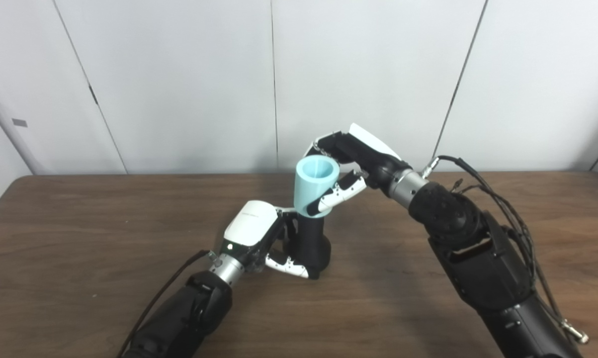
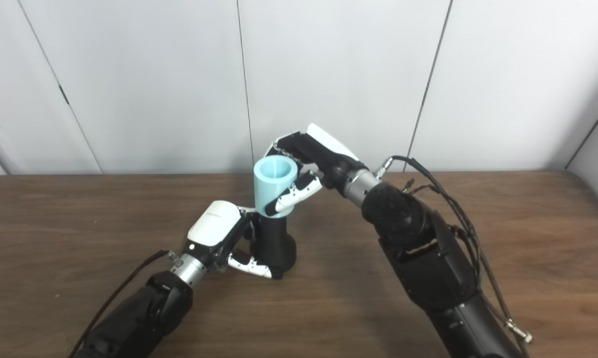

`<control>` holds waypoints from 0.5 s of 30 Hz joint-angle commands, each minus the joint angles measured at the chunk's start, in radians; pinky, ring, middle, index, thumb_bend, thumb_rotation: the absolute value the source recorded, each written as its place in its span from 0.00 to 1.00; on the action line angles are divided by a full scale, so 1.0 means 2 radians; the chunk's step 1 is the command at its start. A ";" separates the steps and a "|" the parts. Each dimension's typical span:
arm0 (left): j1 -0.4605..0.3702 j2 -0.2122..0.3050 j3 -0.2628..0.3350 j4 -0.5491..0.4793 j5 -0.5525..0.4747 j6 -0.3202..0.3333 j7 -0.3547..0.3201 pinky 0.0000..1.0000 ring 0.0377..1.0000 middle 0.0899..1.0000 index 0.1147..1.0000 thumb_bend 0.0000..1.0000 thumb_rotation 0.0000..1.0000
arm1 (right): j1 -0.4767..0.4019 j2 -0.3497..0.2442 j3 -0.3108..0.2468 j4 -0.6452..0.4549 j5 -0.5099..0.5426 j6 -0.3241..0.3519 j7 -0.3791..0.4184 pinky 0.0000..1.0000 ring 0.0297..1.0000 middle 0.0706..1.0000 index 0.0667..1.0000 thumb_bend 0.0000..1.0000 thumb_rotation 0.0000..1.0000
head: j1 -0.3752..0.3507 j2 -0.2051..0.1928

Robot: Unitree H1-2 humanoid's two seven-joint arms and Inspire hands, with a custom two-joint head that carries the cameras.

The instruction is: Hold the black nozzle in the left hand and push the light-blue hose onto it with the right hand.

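Observation:
The black nozzle (image 1: 311, 244) stands upright on the brown table (image 1: 80, 233), near the middle. My left hand (image 1: 259, 236) is shut on the nozzle's lower body, thumb across its front. The light-blue hose (image 1: 315, 185), a short wide tube with its open end up, sits over the nozzle's top, tilted slightly left. My right hand (image 1: 351, 164) is shut on the light-blue hose from the right and behind, fingers wrapped around its lower half. How deep the nozzle tip reaches inside the hose is hidden.
A white panelled wall (image 1: 179, 84) rises right behind the table's far edge. Loose cables (image 1: 502, 199) hang along my right forearm.

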 commanded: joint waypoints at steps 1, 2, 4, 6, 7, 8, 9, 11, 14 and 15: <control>0.062 -0.017 -0.025 0.038 0.006 0.001 -0.028 0.31 0.40 0.38 0.44 0.52 0.00 | -0.041 0.000 -0.010 -0.022 0.002 -0.002 -0.005 0.50 0.49 0.49 0.41 0.53 0.00 | 0.001 0.000; 0.062 -0.017 -0.025 0.038 0.006 0.001 -0.027 0.31 0.40 0.38 0.44 0.52 0.00 | -0.044 -0.001 -0.010 -0.024 0.001 0.001 -0.004 0.51 0.50 0.49 0.41 0.53 0.00 | 0.001 0.000; 0.062 -0.017 -0.026 0.038 0.007 0.001 -0.026 0.31 0.40 0.38 0.44 0.52 0.00 | -0.050 -0.002 -0.010 -0.028 0.000 0.007 -0.001 0.51 0.50 0.49 0.41 0.53 0.00 | 0.002 0.000; 0.062 -0.017 -0.026 0.038 0.009 0.003 -0.025 0.32 0.40 0.38 0.44 0.52 0.00 | -0.053 -0.003 -0.011 -0.029 0.001 0.010 0.001 0.50 0.50 0.49 0.41 0.53 0.00 | 0.002 0.000; 0.062 -0.017 -0.027 0.039 0.010 0.003 -0.024 0.32 0.40 0.38 0.44 0.52 0.00 | -0.054 -0.003 -0.011 -0.030 0.001 0.012 0.001 0.49 0.50 0.49 0.41 0.53 0.00 | 0.002 0.000; 0.062 -0.017 -0.027 0.039 0.011 0.003 -0.024 0.32 0.40 0.38 0.44 0.52 0.00 | -0.055 -0.004 -0.010 -0.031 0.000 0.013 0.002 0.49 0.50 0.49 0.41 0.53 0.00 | 0.002 0.000; 0.062 -0.018 -0.027 0.039 0.011 0.004 -0.024 0.31 0.40 0.38 0.44 0.52 0.00 | -0.054 -0.004 -0.010 -0.032 0.000 0.014 0.002 0.50 0.51 0.49 0.41 0.53 0.00 | 0.002 0.000; 0.062 -0.018 -0.027 0.040 0.010 0.004 -0.024 0.31 0.40 0.38 0.44 0.52 0.00 | -0.052 -0.006 -0.009 -0.031 0.002 0.011 0.003 0.51 0.51 0.49 0.41 0.53 0.00 | 0.002 0.000; 0.064 -0.016 -0.026 0.032 0.008 0.006 -0.029 0.32 0.41 0.38 0.44 0.52 0.00 | -0.048 -0.007 -0.009 -0.033 0.003 0.010 0.006 0.49 0.50 0.49 0.41 0.53 0.00 | 0.004 0.005; 0.065 -0.016 -0.025 0.031 0.007 0.006 -0.029 0.32 0.41 0.38 0.44 0.52 0.00 | -0.047 -0.007 -0.010 -0.033 0.004 0.011 0.007 0.49 0.49 0.49 0.42 0.53 0.00 | 0.003 0.006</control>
